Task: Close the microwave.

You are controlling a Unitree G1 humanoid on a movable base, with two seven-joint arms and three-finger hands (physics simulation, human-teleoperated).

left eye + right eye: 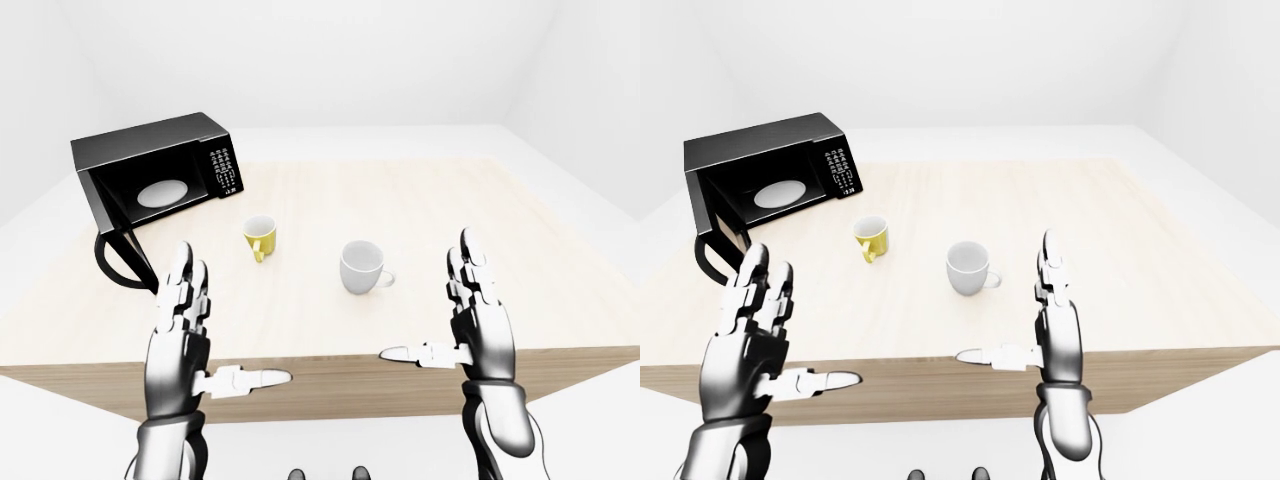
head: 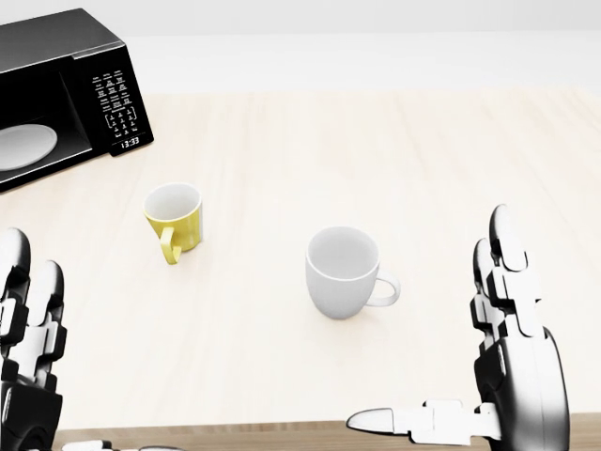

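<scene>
The microwave [image 1: 150, 187] stands at the far left corner of the wooden counter [image 1: 520, 260], at the top left of the left-eye view. Its door [image 1: 122, 262] is swung open and hangs out toward the robot at the left side of the cavity, so the white turntable plate [image 1: 160, 192] inside is visible. The keypad panel [image 2: 116, 111] is on the right end of the microwave's face, with a small clock display under the buttons. The long axis of the microwave runs from left to right along the far part of the counter, a little turned, and the open face points toward the robot and slightly to the right.

Both hands are raised near the bottom edge of the counter, and neither touches anything. The left hand [image 1: 185, 330] has its fingers straight and spread and the thumb out to the side. The right hand [image 1: 470, 325] has the same flat, spread pose. I judge this is a ready pose: open palms suit pushing a door, not grasping it. The left hand is closer to the door, so it seems the natural one for the push.

A yellow mug [image 2: 174, 219] and a white mug [image 2: 344, 272] stand between the hands and the microwave. They are well apart from the door, and I think they should not block its swing.
</scene>
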